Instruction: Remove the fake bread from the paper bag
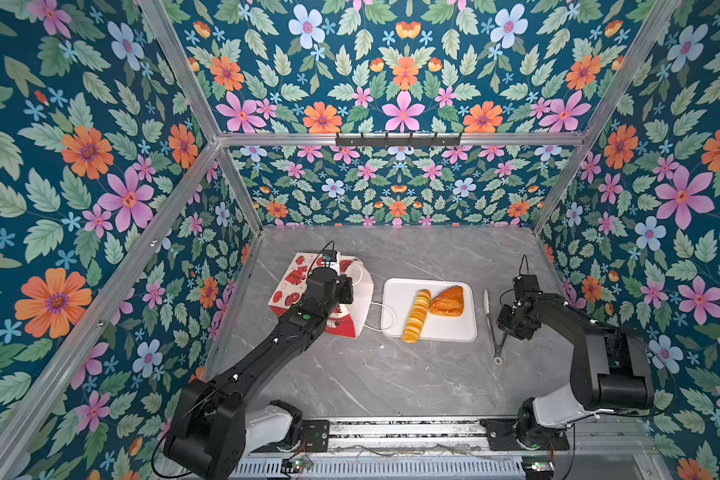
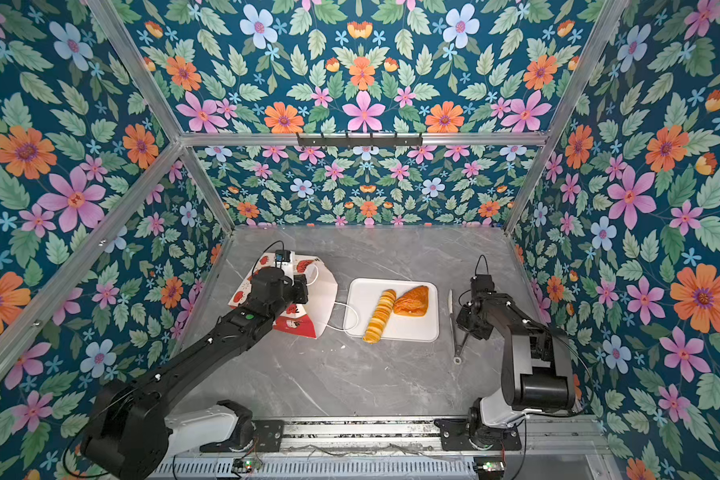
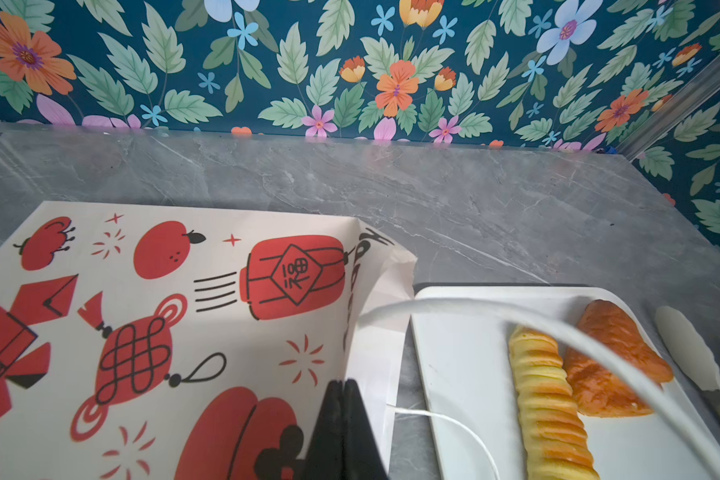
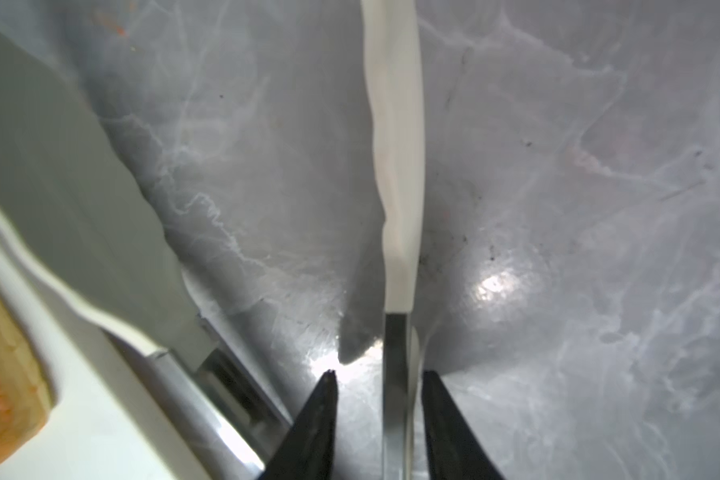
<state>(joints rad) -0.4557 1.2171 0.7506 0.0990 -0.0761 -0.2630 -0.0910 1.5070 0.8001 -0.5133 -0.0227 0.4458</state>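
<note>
The twisted roll [image 1: 416,316] and triangular puff [image 1: 447,301] are lying touching on the white tray [image 1: 454,330], beside the toppled paper bag [image 1: 292,286]. The left gripper [image 3: 341,390] is pinching the bag's mouth rim. The right gripper [image 4: 377,380] is straddling the tongs [image 1: 490,328], jaws apart.

My left arm [image 1: 275,345] covers much of the paper bag [image 1: 292,286] in both top views; its inside is hidden. On the right wrist view the bread [image 4: 1,374] is blurred and cut off.
</note>
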